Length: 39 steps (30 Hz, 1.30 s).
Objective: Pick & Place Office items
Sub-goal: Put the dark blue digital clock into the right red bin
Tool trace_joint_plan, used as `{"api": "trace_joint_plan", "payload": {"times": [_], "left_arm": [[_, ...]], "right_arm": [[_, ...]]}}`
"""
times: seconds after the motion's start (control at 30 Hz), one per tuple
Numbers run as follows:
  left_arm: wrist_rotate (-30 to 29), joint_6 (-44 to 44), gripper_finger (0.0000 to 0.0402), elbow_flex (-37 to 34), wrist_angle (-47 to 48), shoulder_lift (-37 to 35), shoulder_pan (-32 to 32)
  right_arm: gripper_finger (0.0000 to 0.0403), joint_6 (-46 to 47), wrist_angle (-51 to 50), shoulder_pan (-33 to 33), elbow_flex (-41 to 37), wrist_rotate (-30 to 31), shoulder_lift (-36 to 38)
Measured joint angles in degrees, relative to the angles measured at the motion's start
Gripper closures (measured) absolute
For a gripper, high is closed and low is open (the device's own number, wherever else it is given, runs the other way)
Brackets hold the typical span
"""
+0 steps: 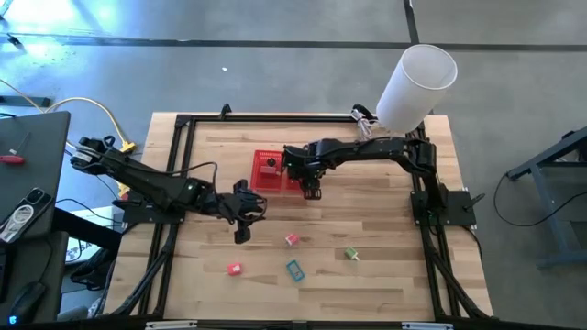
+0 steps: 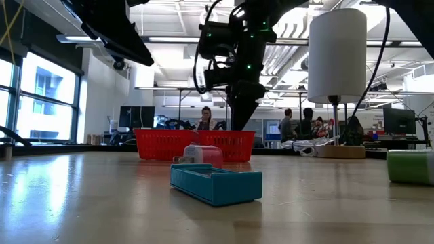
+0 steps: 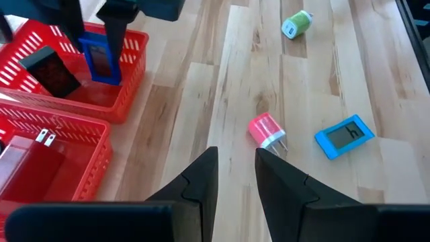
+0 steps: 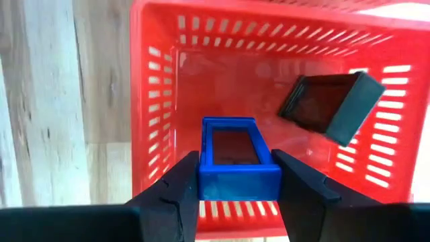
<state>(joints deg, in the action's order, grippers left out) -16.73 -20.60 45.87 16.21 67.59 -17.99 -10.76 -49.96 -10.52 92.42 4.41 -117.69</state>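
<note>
- Already, a black item (image 4: 330, 104) lay in the red basket (image 4: 158, 101).
- Right fingers (image 4: 238, 191) gripped the dark blue item (image 4: 236, 161) above it.
- Left fingers (image 3: 236, 176) hovered slightly parted, apparently empty.
- Four items remained on the tabletop (image 1: 385, 266).

Two dark, near-black jointed arms, matte finish, chunky segmented links. Left arm (image 1: 151, 183) had a black cable looping along its links; right arm (image 1: 367, 151) also all black. Each ended in a two-finger gripper: left gripper (image 3: 235, 178) and right gripper (image 4: 235, 185) both had flat, wedge-shaped black fingers (image 4: 178, 191) with angular bevelled faces. Small green indicator lights glowed on the right wrist housing (image 2: 234, 41) in the low view.
</note>
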Motion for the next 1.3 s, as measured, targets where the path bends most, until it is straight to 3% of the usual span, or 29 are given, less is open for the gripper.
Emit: {"api": "trace_joint_plan", "payload": {"times": [1.3], "left_arm": [[-0.04, -1.70, 0.0308, 0.00, -0.37, 0.00, -4.42]], "right_arm": [[0.0253, 0.17, 4.42, -0.02, 0.13, -3.22, -2.58]]}}
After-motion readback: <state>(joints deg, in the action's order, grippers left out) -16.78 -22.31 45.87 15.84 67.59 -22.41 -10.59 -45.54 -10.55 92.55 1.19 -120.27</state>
